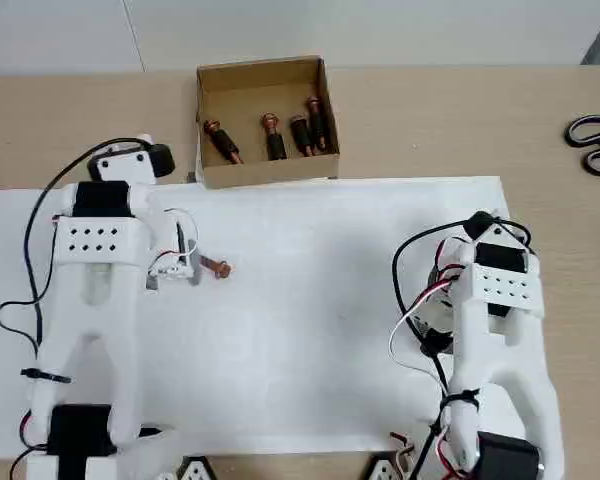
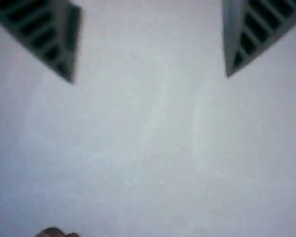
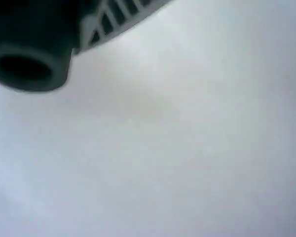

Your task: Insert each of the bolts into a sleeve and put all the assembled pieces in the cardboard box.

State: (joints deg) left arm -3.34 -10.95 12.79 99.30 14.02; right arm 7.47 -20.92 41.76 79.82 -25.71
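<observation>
A copper bolt (image 1: 218, 268) lies on the white sheet (image 1: 320, 330), just to the right of my left gripper (image 1: 185, 262). In the left wrist view that gripper (image 2: 149, 76) is open, with bare sheet between its ribbed fingers (image 2: 49, 34). A black sleeve (image 3: 28, 61) shows its hollow end against a ribbed finger (image 3: 118, 17) of my right gripper, which is shut on it. The right arm (image 1: 495, 290) stands over the sheet's right side and hides its gripper from above. The cardboard box (image 1: 208, 120) at the back holds several assembled pieces (image 1: 275, 138).
Black scissors (image 1: 595, 142) lie on the wooden table at the far right. The middle of the white sheet between the arms is free. Cables (image 1: 420, 300) hang beside the right arm.
</observation>
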